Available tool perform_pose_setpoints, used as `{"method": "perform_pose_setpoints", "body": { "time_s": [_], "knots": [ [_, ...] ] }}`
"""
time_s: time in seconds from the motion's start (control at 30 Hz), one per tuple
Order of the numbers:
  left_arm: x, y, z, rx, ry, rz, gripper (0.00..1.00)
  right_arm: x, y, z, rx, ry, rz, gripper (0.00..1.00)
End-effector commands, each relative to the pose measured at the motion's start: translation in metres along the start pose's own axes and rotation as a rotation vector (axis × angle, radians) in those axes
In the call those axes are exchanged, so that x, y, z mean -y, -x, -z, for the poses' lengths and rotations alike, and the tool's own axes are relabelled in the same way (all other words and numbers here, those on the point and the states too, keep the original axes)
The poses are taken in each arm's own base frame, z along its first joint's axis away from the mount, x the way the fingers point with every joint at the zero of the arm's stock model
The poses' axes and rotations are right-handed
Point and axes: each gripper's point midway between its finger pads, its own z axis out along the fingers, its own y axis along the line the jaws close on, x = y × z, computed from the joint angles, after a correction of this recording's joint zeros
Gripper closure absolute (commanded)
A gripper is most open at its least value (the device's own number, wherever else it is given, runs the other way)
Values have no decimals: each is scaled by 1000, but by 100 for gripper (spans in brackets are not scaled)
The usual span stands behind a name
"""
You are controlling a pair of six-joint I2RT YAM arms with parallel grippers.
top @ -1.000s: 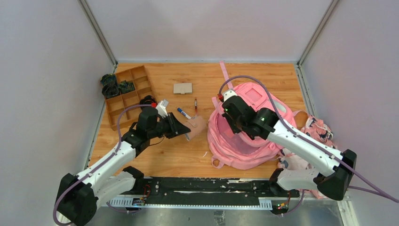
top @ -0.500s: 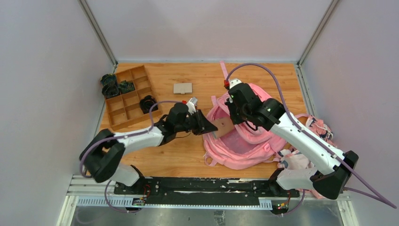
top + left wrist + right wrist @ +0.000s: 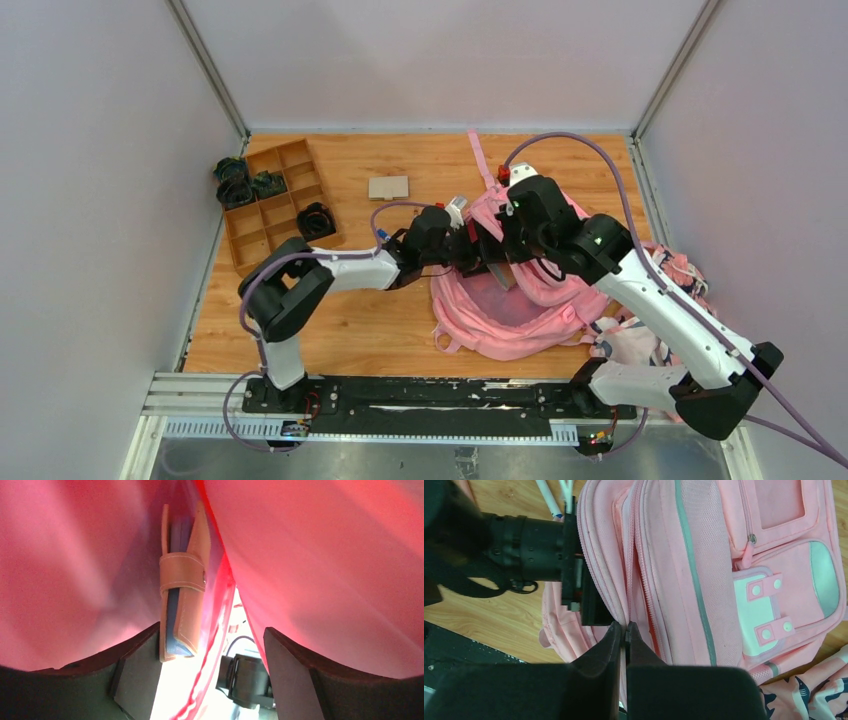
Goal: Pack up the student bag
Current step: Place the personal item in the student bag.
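A pink backpack lies on a wooden table, right of centre, with its main zip open and 2 robot arms meeting at its mouth. The right gripper is closed tight on the pink edge of the opening and holds it up. The left gripper reaches inside the bag with its jaws spread wide. A tan leather case with a strap and a blue lining sits upright against the pink lining, just beside 1 finger and not squeezed between the 2, so it looks let go. That makes 1 item packed, as far as the pictures show. Unpacked on the table are a small tan card, a couple of pens next to the bag, and dark items in a wooden divided tray at the far left. A patterned cloth bundle lies at the bag's right side. Closing the zip also appears to remain.
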Motion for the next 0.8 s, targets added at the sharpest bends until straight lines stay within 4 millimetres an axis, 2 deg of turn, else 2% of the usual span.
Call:
{"method": "perform_pose_setpoints", "body": {
  "time_s": [0.0,0.17,0.3,0.47,0.57,0.63,0.67,0.7,0.77],
  "knots": [
    [22,-1,30,7,36,-160,24,4,8,10,55,8,-39,100],
    [-3,-11,64,-21,191,-262,18,10,6,7,48,-13,-30,100],
    [-22,-12,80,-39,306,-317,13,10,6,4,43,-17,-24,100],
    [-30,6,104,25,429,-387,23,12,5,6,46,-21,-25,100],
    [-31,17,111,46,448,-398,39,12,4,5,46,-18,-26,100],
    [-31,23,115,56,455,-400,55,12,4,6,47,-17,-27,100],
    [-32,27,119,70,462,-397,69,12,4,7,50,-17,-30,100],
    [-32,31,123,89,463,-392,78,13,3,7,51,-18,-30,100],
    [-28,39,128,121,447,-388,90,14,3,9,56,-20,-33,100]
  ]
}}
